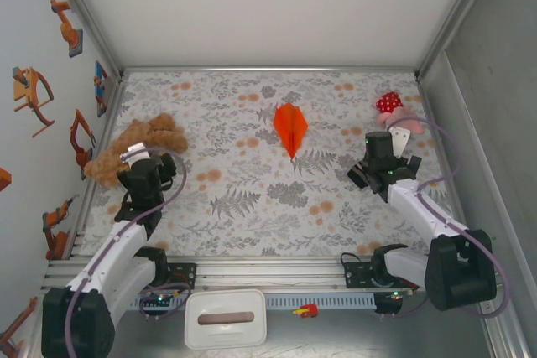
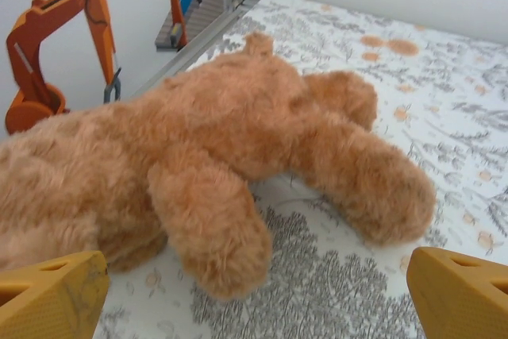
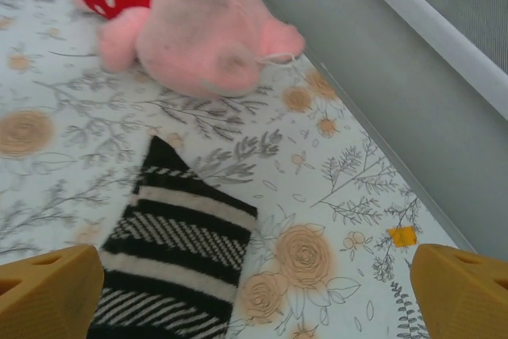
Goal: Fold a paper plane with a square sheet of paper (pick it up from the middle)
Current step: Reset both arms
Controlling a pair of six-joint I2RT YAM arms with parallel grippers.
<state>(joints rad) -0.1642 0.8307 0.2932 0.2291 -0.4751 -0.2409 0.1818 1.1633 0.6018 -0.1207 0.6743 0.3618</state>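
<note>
On the left wall, orange robot-arm stickers are seen. Just beside this wall, at the left edge of the flower-patterned table cover, a brown teddy bear is laid on its side. The left gripper is held low over the cover, directly before the bear. Its yellow fingertips are seen at the two bottom corners of the left wrist view, so the claw is spread wide and nothing is gripped in it; one leg of the bear is stretched toward the space between the fingers. Near the front rail, a white tray with a brown stick-like thing in it is placed, and a small red and yellow object is found to its right. The paper plane, a bright orange dart with a centre crease, is laid flat in the middle of the cover toward the far side, its sharp tip pointed to the near edge, well apart from both arms. Further right, the right gripper is also opened wide and is empty. A black-and-white striped cloth piece is seen on the cover between its fingers, nearer to the left one in that view. Beyond it, a pink plush with a red polka-dot part is laid by the right wall.
</note>
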